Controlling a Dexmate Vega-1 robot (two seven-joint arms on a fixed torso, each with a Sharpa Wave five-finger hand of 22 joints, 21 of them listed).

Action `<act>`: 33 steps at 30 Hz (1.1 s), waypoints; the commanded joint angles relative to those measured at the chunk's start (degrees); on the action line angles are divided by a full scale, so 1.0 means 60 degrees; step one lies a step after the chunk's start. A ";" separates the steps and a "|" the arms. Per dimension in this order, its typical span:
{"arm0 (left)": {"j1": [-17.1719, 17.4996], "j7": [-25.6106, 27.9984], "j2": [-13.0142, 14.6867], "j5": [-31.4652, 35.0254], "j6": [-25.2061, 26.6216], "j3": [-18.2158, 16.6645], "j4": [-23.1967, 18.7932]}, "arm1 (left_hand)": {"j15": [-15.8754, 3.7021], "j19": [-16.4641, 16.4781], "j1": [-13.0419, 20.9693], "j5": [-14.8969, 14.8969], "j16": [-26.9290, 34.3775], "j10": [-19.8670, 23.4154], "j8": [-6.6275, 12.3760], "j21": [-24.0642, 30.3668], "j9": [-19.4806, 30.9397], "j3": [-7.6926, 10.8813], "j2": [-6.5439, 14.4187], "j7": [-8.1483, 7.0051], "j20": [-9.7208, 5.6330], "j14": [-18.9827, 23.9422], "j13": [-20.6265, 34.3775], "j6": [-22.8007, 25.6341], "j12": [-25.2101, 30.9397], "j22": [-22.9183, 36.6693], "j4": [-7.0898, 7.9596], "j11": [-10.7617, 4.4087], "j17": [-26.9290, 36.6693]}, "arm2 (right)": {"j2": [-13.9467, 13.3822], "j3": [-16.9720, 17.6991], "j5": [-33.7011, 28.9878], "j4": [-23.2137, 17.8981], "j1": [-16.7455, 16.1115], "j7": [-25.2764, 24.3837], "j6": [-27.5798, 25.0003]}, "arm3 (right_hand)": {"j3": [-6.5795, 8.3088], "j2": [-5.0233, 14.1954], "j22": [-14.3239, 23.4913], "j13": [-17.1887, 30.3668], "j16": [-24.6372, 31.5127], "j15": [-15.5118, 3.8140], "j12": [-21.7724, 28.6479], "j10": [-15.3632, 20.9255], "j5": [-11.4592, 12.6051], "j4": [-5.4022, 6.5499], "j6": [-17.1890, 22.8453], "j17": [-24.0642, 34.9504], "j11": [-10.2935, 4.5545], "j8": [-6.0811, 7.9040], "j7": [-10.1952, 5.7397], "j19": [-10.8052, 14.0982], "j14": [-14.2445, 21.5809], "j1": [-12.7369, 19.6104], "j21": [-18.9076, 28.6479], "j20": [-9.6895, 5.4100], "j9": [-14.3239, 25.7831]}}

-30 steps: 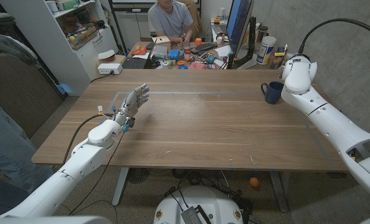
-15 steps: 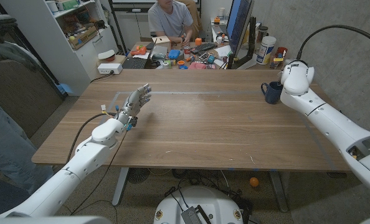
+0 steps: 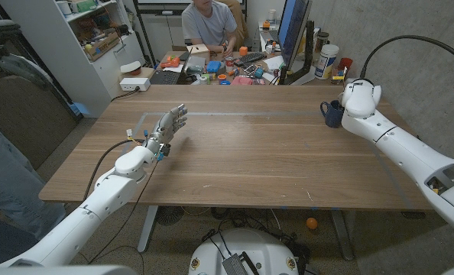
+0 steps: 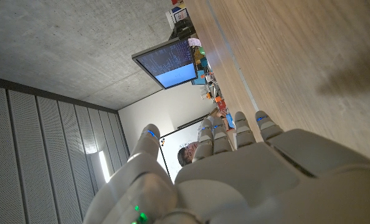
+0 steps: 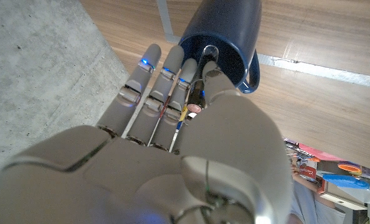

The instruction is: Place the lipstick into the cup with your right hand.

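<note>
A dark blue cup (image 3: 333, 113) with a handle stands at the table's far right. My right wrist (image 3: 357, 98) hovers just beside and above it, covering the hand. In the right wrist view my right hand (image 5: 191, 143) reaches to the cup's mouth (image 5: 221, 57). It pinches a small dark lipstick (image 5: 196, 99) between thumb and fingers, right at the rim. My left hand (image 3: 168, 124) hangs over the table's left part, fingers apart and holding nothing. The left wrist view shows this hand (image 4: 235, 162) from behind.
Beyond the table's far edge a person (image 3: 209, 23) sits at a cluttered desk with a monitor (image 3: 292, 27). A white box (image 3: 134, 82) lies at the far left corner beside a shelf (image 3: 97, 34). A concrete wall (image 3: 433, 61) is close on the right.
My right wrist has drifted slightly left and lower, closer to the cup. The left hand has barely moved.
</note>
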 commanded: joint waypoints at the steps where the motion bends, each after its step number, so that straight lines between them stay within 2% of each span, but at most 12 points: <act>1: 0.0055 -0.0061 -0.0048 -0.0011 -0.0009 0.0023 0.0048 | -0.0018 -0.0017 0.0037 0.0065 0.0051 0.0050 0.0000 0.0027 0.0048 0.0062 0.0007 0.0005 0.0009 -0.0020 0.0047 0.0032 0.0019 0.0024 -0.0010 0.0071 0.0029 | -0.0067 -0.0420 0.0296 0.0077 0.0198 -0.0022 -0.0095 | 0.0010 0.0046 0.0033 0.0023 -0.0091 -0.0167 -0.0068 -0.0151 0.0030 0.0067 0.0525 0.0026 -0.0057 0.0058 -0.0128 -0.0056 -0.0122 0.0010 -0.0032 0.0016 0.0013; 13: 0.0127 -0.0069 -0.0040 -0.0029 -0.0005 0.0012 0.0025 | -0.0021 -0.0019 0.0034 0.0065 0.0039 0.0060 0.0003 0.0028 0.0048 0.0069 0.0007 0.0001 0.0010 -0.0050 0.0047 0.0047 0.0021 0.0025 -0.0009 0.0069 0.0029 | -0.0146 -0.0584 0.0476 -0.0011 0.0231 -0.0016 -0.0219 | -0.0115 -0.0081 0.0040 -0.0043 -0.0275 0.0019 -0.0434 -0.0881 0.0021 0.0140 -0.0153 0.0024 -0.0028 -0.0264 -0.0377 -0.0075 -0.0265 -0.0220 -0.0047 0.0198 -0.0031; 24: 0.0222 -0.0021 -0.0011 -0.0042 0.0033 -0.0004 -0.0061 | -0.0041 -0.0021 0.0033 0.0065 0.0029 0.0081 0.0002 0.0028 0.0048 0.0076 0.0008 0.0002 0.0012 -0.0080 0.0047 0.0050 0.0026 0.0025 -0.0009 0.0059 0.0029 | -0.0166 -0.0740 0.0555 0.0031 0.0268 -0.0049 -0.0263 | -0.0134 -0.0172 0.0045 -0.0123 -0.0444 0.0090 -0.0861 -0.1707 0.0061 0.0157 -0.0453 -0.0070 0.0118 -0.0451 -0.0425 -0.0197 -0.0217 -0.0362 -0.0100 0.0391 -0.0093; 31: 0.0242 -0.0018 -0.0009 -0.0038 0.0017 0.0000 -0.0069 | -0.0175 -0.0030 0.0034 0.0065 -0.0003 0.0146 0.0013 0.0025 0.0048 0.0085 0.0006 0.0009 -0.0020 -0.0181 0.0047 0.0087 0.0047 0.0025 -0.0011 0.0037 0.0027 | -0.0208 -0.0787 0.0551 -0.0041 0.0253 -0.0067 -0.0320 | -0.0119 -0.0200 0.0049 -0.0181 -0.0560 0.0179 -0.1073 -0.2022 0.0093 0.0126 -0.1358 -0.0077 0.0254 -0.0891 -0.0591 -0.0235 -0.0273 -0.0376 -0.0115 0.0445 -0.0152; 33: 0.0246 -0.0035 -0.0014 -0.0055 -0.0002 -0.0006 -0.0061 | -0.0181 -0.0032 0.0034 0.0065 -0.0002 0.0142 0.0017 0.0025 0.0048 0.0087 0.0006 0.0013 -0.0022 -0.0184 0.0047 0.0099 0.0045 0.0025 -0.0012 0.0025 0.0026 | -0.0217 -0.0802 0.0532 -0.0061 0.0248 -0.0078 -0.0344 | -0.0120 -0.0203 0.0050 -0.0187 -0.0563 0.0188 -0.1084 -0.2024 0.0096 0.0117 -0.1464 -0.0065 0.0266 -0.0944 -0.0605 -0.0235 -0.0278 -0.0369 -0.0114 0.0450 -0.0159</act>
